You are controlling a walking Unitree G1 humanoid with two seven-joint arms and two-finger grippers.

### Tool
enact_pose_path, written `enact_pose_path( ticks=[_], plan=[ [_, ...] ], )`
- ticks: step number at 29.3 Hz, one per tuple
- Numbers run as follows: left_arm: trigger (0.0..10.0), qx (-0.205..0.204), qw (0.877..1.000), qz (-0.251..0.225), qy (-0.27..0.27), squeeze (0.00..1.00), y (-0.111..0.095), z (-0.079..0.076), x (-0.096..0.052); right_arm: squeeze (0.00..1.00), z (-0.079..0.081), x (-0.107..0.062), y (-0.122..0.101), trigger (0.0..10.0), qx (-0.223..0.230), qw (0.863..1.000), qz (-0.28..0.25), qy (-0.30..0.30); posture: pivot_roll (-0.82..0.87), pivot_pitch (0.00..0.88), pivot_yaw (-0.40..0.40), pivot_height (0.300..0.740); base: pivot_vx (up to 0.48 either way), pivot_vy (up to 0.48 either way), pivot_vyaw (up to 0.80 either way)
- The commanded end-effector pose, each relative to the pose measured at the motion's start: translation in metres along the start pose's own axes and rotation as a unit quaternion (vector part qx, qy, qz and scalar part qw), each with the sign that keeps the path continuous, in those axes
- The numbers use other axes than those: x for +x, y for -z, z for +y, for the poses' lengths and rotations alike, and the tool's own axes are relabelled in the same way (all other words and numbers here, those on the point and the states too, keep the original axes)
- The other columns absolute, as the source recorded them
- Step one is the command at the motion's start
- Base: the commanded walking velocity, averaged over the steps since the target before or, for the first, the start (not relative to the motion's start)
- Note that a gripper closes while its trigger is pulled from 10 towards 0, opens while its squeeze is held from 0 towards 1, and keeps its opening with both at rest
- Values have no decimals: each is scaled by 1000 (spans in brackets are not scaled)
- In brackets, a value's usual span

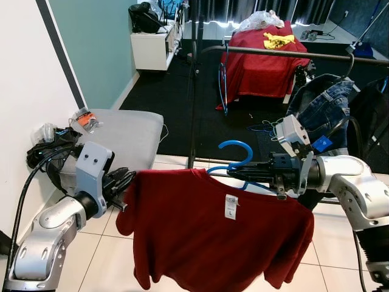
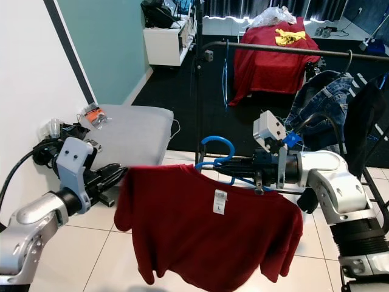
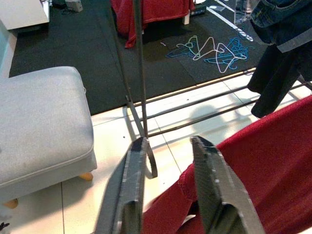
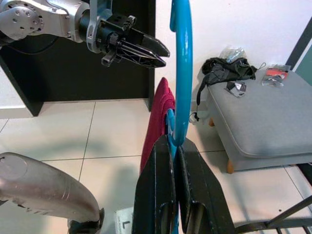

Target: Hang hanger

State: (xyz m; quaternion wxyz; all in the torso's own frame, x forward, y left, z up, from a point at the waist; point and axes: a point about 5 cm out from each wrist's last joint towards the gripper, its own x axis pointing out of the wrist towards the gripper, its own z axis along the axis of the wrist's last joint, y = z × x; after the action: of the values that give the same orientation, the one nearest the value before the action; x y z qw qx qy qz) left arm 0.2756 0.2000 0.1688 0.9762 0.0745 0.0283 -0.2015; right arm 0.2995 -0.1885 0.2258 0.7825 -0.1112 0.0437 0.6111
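The clothes rail [image 1: 292, 55] stands well beyond and above the dark red T-shirt [image 1: 213, 237], so I judge the blue hanger [image 1: 238, 159] must be lifted with its hook upright and facing the bar. The right gripper [image 1: 272, 173] reaches across, clamped on the hanger. The left gripper [image 1: 124, 180], parted and empty, sits beside the sleeve
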Motion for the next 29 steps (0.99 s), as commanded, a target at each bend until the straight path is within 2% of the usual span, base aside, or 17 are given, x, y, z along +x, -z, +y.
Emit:
enact_pose_path(
  ticks=[1, 8, 9, 10, 12, 13, 14, 15, 16, 17, 19, 22, 23, 25, 26, 28, 29],
  plan=[
    [10000, 8, 1000, 7, -4, 0, 2, 1, -1, 0, 0, 2, -5, 10000, -13, 1000, -8, -3, -17, 30, 3, 740, 0, 0, 0],
    [10000, 16, 1000, 11, -24, 0, 2, 8, 0, 0, -2, 3, 0, 10000, -7, 1000, -2, 21, -16, 30, 1, 740, 0, 0, 0],
    [10000, 20, 999, 22, -37, 0, 5, 10, 1, 0, -6, 3, 6, 10000, -8, 998, 21, 52, -17, 30, -3, 740, 0, 0, 0],
    [10000, 20, 999, 22, -37, 0, 5, 10, 1, 0, -6, 3, 6, 10000, -8, 998, 21, 52, -17, 30, -3, 740, 0, 0, 0],
    [10000, 5, 996, 46, -71, 0, 15, 15, 3, 0, -19, 3, 26, 10000, 3, 986, 63, 158, -19, 31, -5, 740, 0, 0, 0],
    [10000, 5, 996, 46, -71, 0, 15, 15, 3, 0, -19, 3, 26, 10000, 3, 986, 63, 158, -19, 31, -5, 740, 0, 0, 0],
    [10000, -28, 991, 75, -108, 0, 30, 14, 8, 0, -27, 8, 45, 10000, 38, 963, 64, 258, -18, 34, -8, 740, 0, 0, 0],
    [10000, -28, 991, 75, -108, 0, 30, 14, 8, 0, -27, 8, 45, 10000, 38, 963, 64, 258, -18, 34, -8, 740, 0, 0, 0],
    [10000, -42, 988, 89, -121, 0, 37, 12, 10, 0, -28, 10, 52, 10000, 57, 953, 58, 293, -18, 34, -8, 740, 0, 0, 0],
    [10000, -56, 984, 107, -130, 0, 46, 6, 14, 0, -28, 15, 63, 10000, 84, 936, 52, 339, -20, 37, -7, 740, 0, 0, 0],
    [10000, -56, 984, 107, -130, 0, 46, 6, 14, 0, -28, 15, 63, 10000, 84, 936, 52, 339, -20, 37, -7, 740, 0, 0, 0],
    [10000, -64, 980, 136, -132, 0, 58, -9, 25, 0, -23, 22, 86, 10000, 127, 893, 58, 427, -18, 44, -8, 740, 0, 0, 0],
    [10000, -64, 980, 136, -132, 0, 58, -9, 25, 0, -23, 22, 86, 10000, 127, 893, 58, 427, -18, 44, -8, 740, 0, 0, 0],
    [10000, -67, 981, 139, -121, 0, 59, -18, 33, 0, -22, 27, 94, 10000, 147, 870, 61, 466, -18, 49, -1, 740, 0, 0, 0],
    [10000, -67, 981, 139, -121, 0, 59, -18, 33, 0, -22, 27, 94, 10000, 147, 870, 61, 466, -18, 49, -1, 740, 0, 0, 0],
    [10000, -78, 983, 131, -101, 0, 57, -27, 38, 0, -22, 30, 98, 10000, 169, 849, 66, 496, -21, 52, 4, 740, 0, 0, 0],
    [10000, -78, 983, 131, -101, 0, 57, -27, 38, 0, -22, 30, 98, 10000, 169, 849, 66, 496, -21, 52, 4, 740, 0, 0, 0]
  ],
)
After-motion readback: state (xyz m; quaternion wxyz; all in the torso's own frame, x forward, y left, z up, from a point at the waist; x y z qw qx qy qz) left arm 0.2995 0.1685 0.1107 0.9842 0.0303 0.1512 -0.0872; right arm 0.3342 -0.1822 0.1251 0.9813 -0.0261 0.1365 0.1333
